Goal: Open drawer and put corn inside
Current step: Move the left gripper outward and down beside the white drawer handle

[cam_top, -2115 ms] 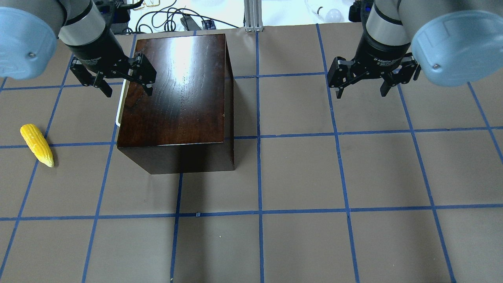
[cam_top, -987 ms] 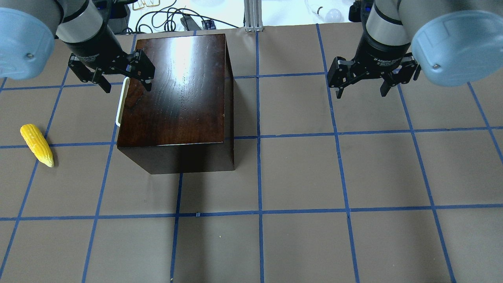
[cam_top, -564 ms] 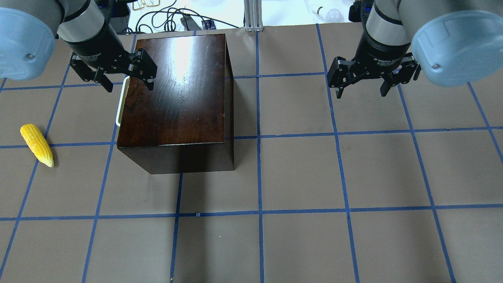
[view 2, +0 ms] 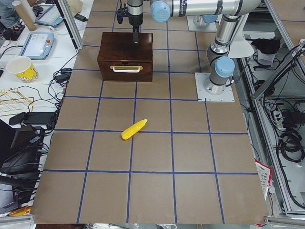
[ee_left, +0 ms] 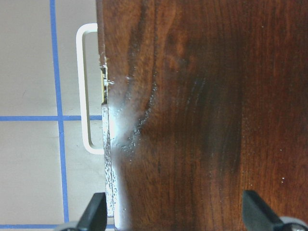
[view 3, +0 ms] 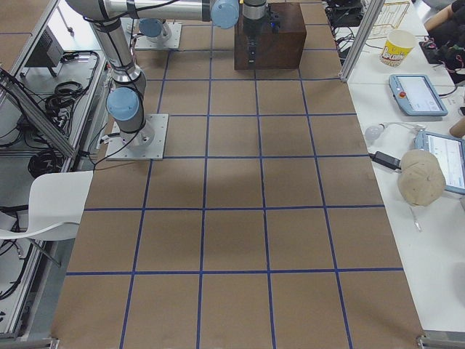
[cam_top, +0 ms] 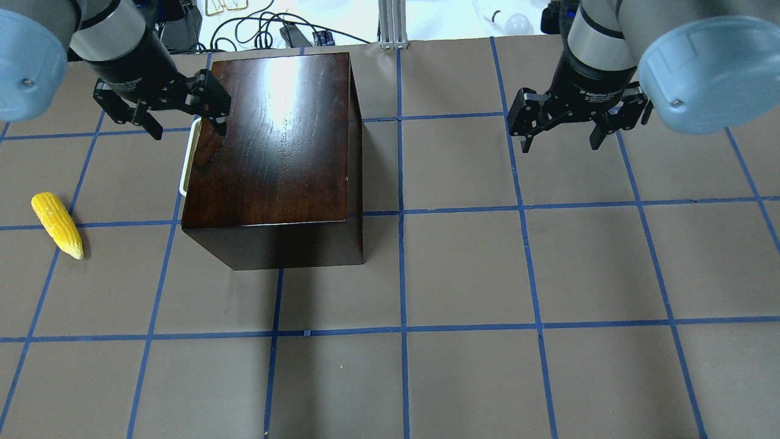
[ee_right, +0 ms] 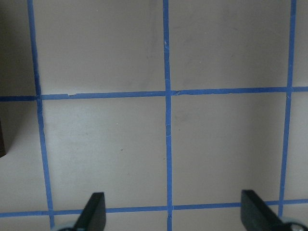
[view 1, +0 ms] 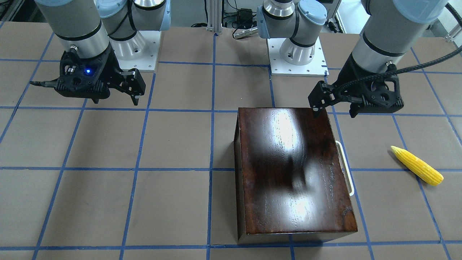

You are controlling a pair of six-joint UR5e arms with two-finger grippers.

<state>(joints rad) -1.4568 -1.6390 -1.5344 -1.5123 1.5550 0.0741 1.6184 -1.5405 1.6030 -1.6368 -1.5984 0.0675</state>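
The glossy dark-brown box (cam_top: 268,152) stands on the table, and its drawer is closed. The drawer's white loop handle (cam_top: 187,155) is on the box's left side and also shows in the left wrist view (ee_left: 86,91) and the exterior left view (view 2: 126,68). The yellow corn (cam_top: 56,224) lies on the table to the left of the box, well apart from it, and shows in the front-facing view (view 1: 417,165). My left gripper (cam_top: 189,131) is open and empty above the box's handle-side top edge, near one end of the handle. My right gripper (cam_top: 559,145) is open and empty over bare table.
The table (cam_top: 463,274) is brown with a blue tape grid. Cables and a light bulb (cam_top: 518,23) lie beyond its far edge. The arm bases (view 1: 296,54) stand at the robot's side. Side benches hold tablets and a paper cup (view 2: 21,68).
My left gripper has shifted slightly left and up in the overhead view, staying open above the box's handle edge. The box, the corn and the right arm have not moved.
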